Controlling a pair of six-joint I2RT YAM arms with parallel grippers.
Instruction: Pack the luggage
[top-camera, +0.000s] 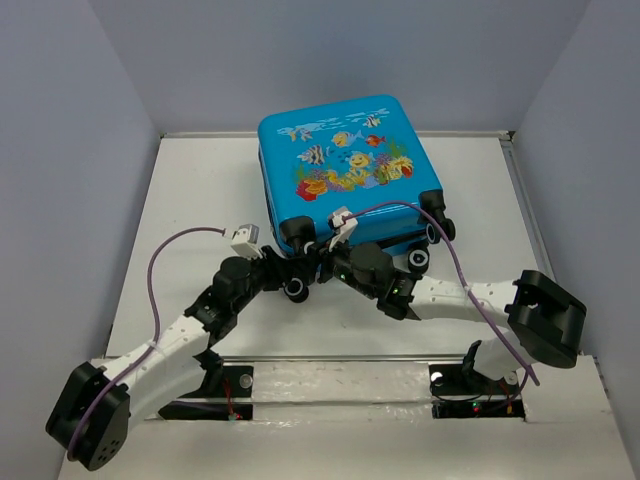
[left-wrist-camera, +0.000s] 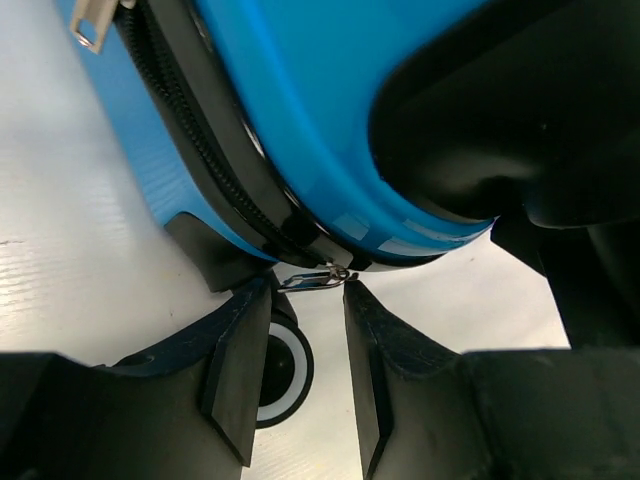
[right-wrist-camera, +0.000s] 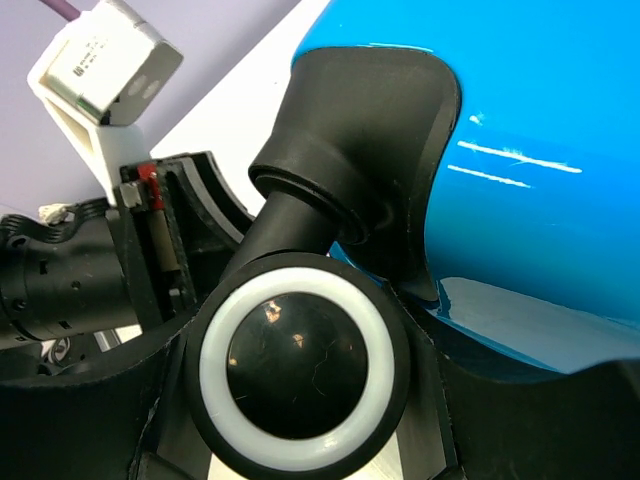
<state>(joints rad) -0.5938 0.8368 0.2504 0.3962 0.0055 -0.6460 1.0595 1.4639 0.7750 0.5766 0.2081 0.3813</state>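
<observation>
The blue luggage lies shut and flat at the back middle of the table, fish print up, wheels toward me. My left gripper is at its near left corner. In the left wrist view the gripper is open, and a small metal zipper pull lies between its fingertips just under the black zipper band. A wheel shows behind the left finger. My right gripper is at the same corner, and in the right wrist view it is shut around a black-and-white wheel.
The white table has a raised rim and grey walls on three sides. The two wrists are close together at the luggage's near corner. The left wrist's camera box shows in the right wrist view. A second zipper pull hangs further along the zipper.
</observation>
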